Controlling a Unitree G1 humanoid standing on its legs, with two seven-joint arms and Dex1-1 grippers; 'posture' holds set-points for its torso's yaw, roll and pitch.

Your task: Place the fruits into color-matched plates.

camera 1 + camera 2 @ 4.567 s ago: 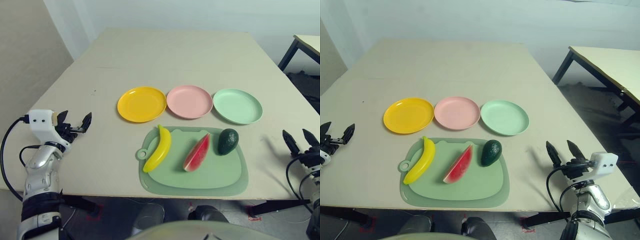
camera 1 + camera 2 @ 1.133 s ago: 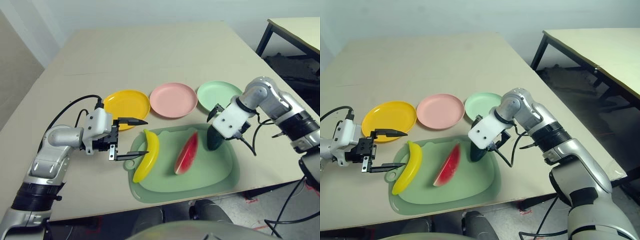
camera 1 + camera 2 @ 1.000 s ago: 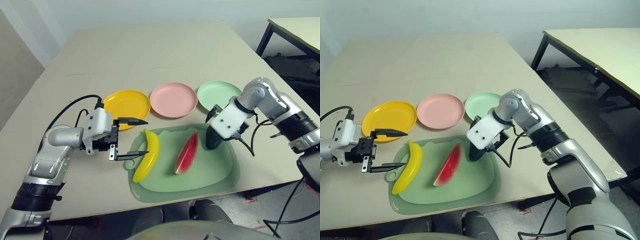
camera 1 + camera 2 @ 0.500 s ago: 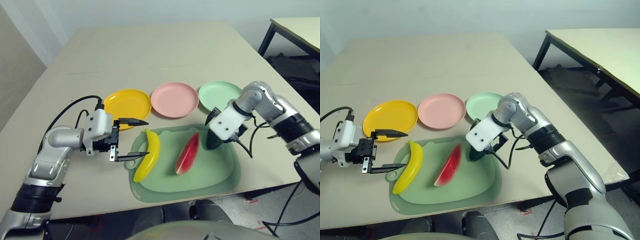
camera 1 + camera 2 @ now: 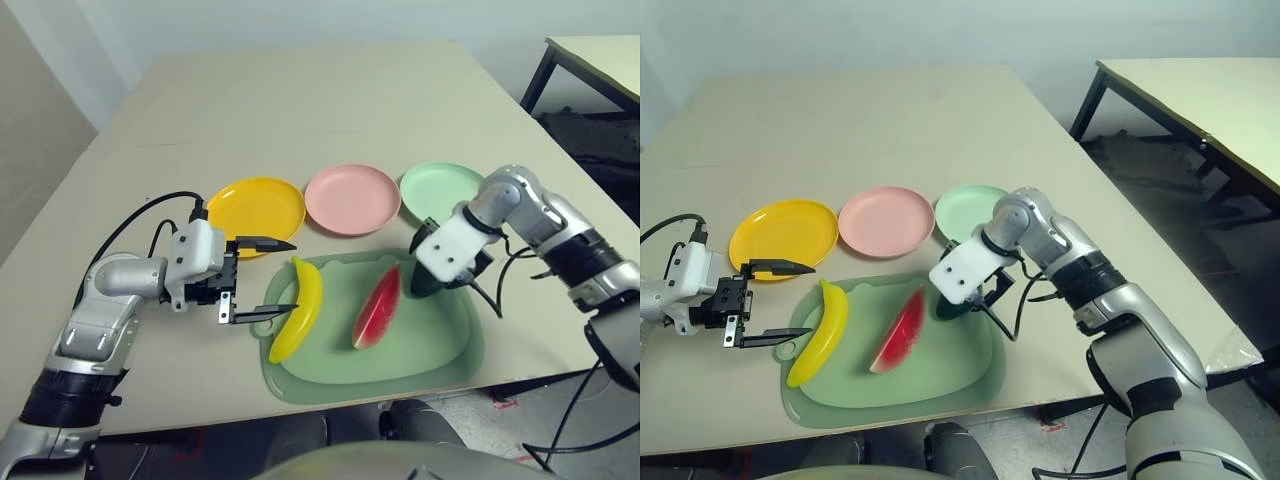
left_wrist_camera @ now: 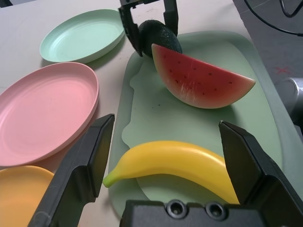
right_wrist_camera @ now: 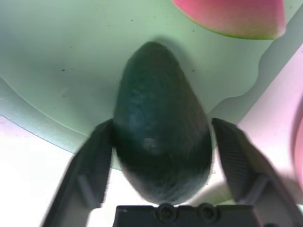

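Observation:
A dark green avocado lies at the right end of the pale green cutting mat. My right gripper reaches down over it, and both fingers touch its sides. The red watermelon wedge lies mid-mat. The yellow banana lies at the mat's left end. My left gripper stands open just left of the banana, its fingers apart and pointing at the fruit without touching it. Behind the mat sit the yellow plate, the pink plate and the mint green plate, all without fruit.
The mat's front edge lies close to the table's near edge. A black cable loops from my left wrist. A second table stands off to the right beyond a gap. Bare tabletop stretches behind the plates.
The right gripper's fingers have closed in onto the avocado's sides, and that arm has edged slightly lower. The left arm has moved in toward the banana, and the fruits have stayed put.

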